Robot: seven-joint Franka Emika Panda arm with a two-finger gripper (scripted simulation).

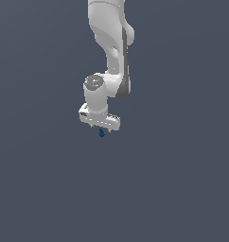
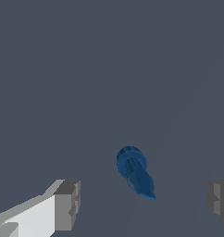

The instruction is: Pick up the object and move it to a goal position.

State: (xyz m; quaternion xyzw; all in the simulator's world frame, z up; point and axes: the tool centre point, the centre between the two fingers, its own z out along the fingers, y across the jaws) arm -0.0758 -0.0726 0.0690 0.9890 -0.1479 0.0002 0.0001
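The gripper (image 1: 101, 126) hangs from the white arm (image 1: 109, 52) with its fingers (image 2: 67, 204) spread wide and holding nothing. The object (image 2: 134, 172), a small dark blue piece with a rounded head tapering to a point, lies on the grey floor (image 1: 182, 189) between the two pads, apart from both. In the exterior view it shows at six o'clock just beneath the hand.

Assessment: the step in hand appears to be the descent to grasp. The piece sits off-centre, nearer one pad. Recommend centring over it, lowering until the pads flank its thicker body, then closing across that body rather than the tapered tip, which would likely slip out.
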